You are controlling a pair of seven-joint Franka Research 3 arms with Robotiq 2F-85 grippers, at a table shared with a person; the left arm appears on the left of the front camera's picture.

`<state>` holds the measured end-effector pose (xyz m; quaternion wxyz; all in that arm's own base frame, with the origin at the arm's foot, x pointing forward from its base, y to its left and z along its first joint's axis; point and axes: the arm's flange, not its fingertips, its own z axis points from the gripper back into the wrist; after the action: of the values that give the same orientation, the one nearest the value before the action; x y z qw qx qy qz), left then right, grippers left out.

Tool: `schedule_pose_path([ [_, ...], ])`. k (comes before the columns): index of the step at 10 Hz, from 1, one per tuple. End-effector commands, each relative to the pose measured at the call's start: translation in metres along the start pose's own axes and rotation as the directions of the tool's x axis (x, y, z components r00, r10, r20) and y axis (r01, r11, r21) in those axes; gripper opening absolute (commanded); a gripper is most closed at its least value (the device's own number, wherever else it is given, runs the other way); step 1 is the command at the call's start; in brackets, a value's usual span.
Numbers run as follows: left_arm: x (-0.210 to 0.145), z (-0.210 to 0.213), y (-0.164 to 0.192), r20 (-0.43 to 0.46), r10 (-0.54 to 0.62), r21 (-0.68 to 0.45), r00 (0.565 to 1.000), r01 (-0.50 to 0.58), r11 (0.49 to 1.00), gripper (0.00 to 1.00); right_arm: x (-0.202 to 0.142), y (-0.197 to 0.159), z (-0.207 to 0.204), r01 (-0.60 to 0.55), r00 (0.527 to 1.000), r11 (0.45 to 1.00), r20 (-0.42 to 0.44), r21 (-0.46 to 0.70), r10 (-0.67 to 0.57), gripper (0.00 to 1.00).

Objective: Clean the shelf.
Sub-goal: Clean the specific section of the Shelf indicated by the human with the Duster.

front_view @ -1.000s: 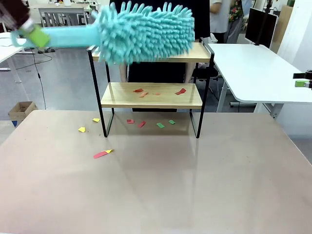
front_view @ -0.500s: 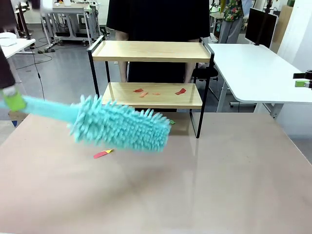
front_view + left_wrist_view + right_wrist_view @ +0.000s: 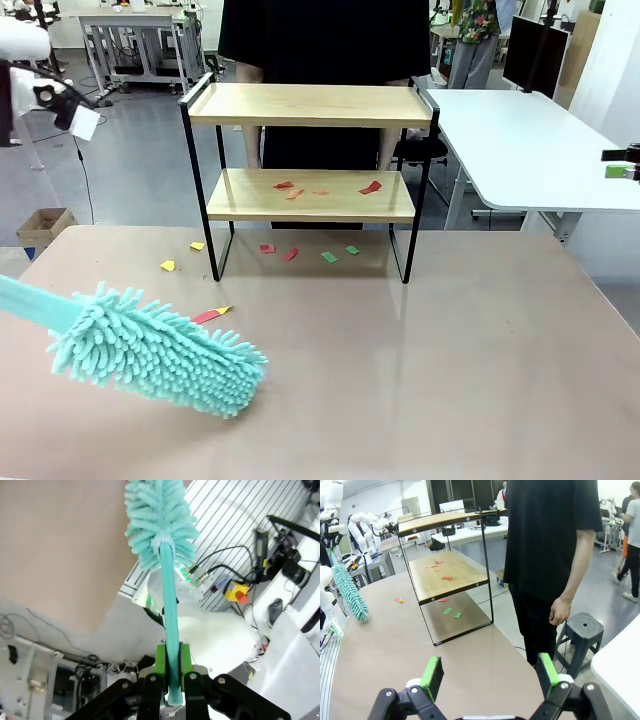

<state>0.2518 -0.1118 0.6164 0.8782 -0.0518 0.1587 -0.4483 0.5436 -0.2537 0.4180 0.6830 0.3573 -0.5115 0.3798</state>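
Observation:
The shelf (image 3: pixel 310 195) stands at the table's far middle, its top board bare and its lower board carrying a few red paper scraps (image 3: pixel 371 187). A turquoise fluffy duster (image 3: pixel 150 352) hangs low over the table's front left, its handle running off the left edge. In the left wrist view my left gripper (image 3: pixel 172 665) is shut on that handle, the duster head (image 3: pixel 160 520) pointing away. My right gripper (image 3: pixel 490 675) is open with nothing in it, off the table's right side, facing the shelf (image 3: pixel 445 575) end-on; one green pad (image 3: pixel 615 171) shows in the front view.
Paper scraps lie on the table under the shelf (image 3: pixel 329 256) and to its left (image 3: pixel 168 265), one just beyond the duster (image 3: pixel 210 315). A person in black (image 3: pixel 550 555) stands behind the shelf beside a grey stool (image 3: pixel 582 630). A white desk (image 3: pixel 530 150) sits at the right.
The duster has swung down from in front of the shelf's top board, past the lower board, to low over the table's front left. The right gripper has stayed still.

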Motion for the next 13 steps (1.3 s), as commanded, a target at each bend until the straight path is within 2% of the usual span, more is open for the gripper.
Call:
schedule_pose_path([
  [1, 0.0088, 0.0074, -0.0115, 0.034, -0.004, -0.008, 0.999, 0.004, 1.0, 0.14, 0.0026, 0.0018, -0.0005, -0.004, 1.0, 1.0, -0.003, 0.003, 0.004, 1.0],
  [13, 0.0088, 0.0074, -0.0115, 0.034, -0.004, -0.008, 0.999, 0.004, 1.0, 0.14, 0.0026, 0.0018, -0.0005, -0.004, 1.0, 1.0, -0.003, 0.003, 0.004, 1.0],
])
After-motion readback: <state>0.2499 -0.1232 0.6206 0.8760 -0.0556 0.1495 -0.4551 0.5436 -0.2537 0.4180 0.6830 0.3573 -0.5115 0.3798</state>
